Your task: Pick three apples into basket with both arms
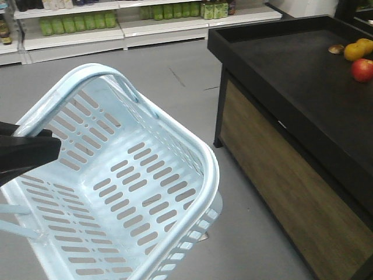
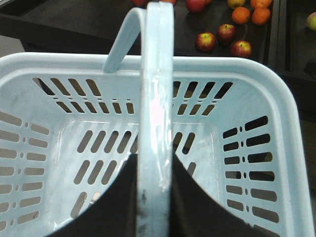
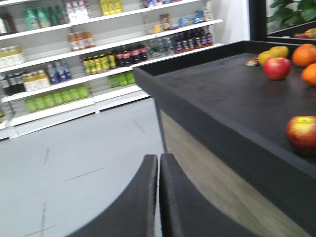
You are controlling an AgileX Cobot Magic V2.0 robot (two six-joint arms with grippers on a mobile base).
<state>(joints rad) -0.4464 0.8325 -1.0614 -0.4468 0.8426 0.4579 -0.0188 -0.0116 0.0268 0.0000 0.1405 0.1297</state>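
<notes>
I see my left gripper (image 2: 154, 160) as two smooth black fingers (image 2: 111, 207) with curved sides. My right gripper (image 3: 158, 157) looks the same, black and plain.

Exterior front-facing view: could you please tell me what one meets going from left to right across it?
Left gripper → basket → black counter → red apple at the far right edge.

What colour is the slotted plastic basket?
The slotted plastic basket is pale blue-white; front-facing view shows it best.
</notes>
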